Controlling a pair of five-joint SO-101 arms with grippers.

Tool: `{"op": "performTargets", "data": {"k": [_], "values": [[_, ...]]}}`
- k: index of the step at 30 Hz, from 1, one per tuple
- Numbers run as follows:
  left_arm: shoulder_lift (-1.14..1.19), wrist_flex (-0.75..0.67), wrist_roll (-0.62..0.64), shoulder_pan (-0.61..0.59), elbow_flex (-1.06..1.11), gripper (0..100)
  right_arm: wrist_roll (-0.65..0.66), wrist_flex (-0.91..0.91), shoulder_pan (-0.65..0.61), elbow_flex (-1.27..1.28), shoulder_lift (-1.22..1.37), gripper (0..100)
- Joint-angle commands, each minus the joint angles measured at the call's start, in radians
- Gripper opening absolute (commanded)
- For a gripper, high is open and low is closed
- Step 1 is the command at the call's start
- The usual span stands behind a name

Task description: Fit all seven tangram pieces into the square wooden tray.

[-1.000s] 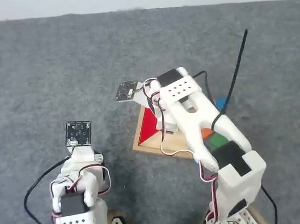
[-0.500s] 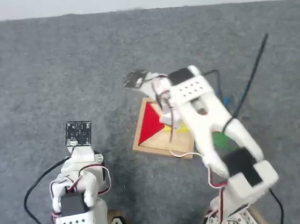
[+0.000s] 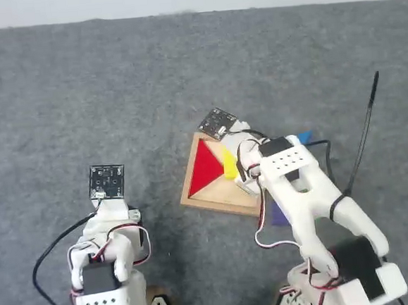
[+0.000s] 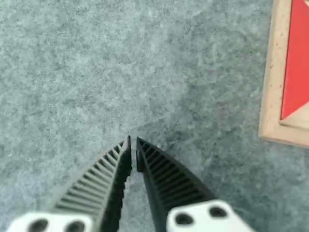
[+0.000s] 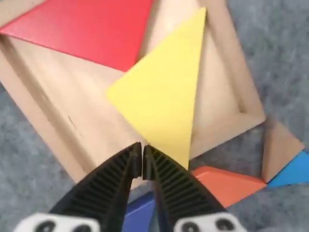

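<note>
Grey carpet (image 3: 78,77) covers the bench, and the tray (image 5: 241,113) lies on it directly under my right claw (image 5: 143,146).

Inside the tray I count two pieces. One is a red triangle (image 5: 87,26), lying flat along one side. The other is a yellow triangle (image 5: 164,92) beside it in the tray's middle. Yellow's long edge runs from the tray's interior straight back toward the claw, and the corner at that end seems to ride up on the rim. I judge it is not seated yet.

The right claw is closed, tip against tip, with nothing held. Its tips touch yellow's short edge just inside the rim, close to that raised corner. Yellow therefore lies ahead of the claw, and a push along the long edge, into the tray, looks like what the next move turns on.

Outside the tray I count four more:
- an orange piece (image 5: 227,183), just outside the rim by yellow's corner
- a wooden triangle (image 5: 277,147), against the tray's outer corner
- a blue piece (image 5: 294,170), touching the wooden triangle
- a dark blue piece (image 5: 142,209), below the claw and just outside the rim

That makes six counted.

The left claw (image 4: 133,141) is closed and empty over bare carpet, well apart from the tray. The right one is plainly nearer.
</note>
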Motion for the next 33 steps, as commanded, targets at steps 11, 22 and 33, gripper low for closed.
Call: {"op": "performTargets", "data": {"k": [11,22,33], "values": [[-0.018,0.003,0.017,-0.002,-0.013,2,-0.012,-0.001,0.035,-0.341,0.314,0.7],[-0.018,0.003,0.017,-0.002,-0.013,2,-0.015,0.071,0.027,-0.46,0.367,0.7],[-0.018,0.003,0.017,-0.002,-0.013,2,-0.041,0.071,0.042,-0.313,0.259,0.7]]}}
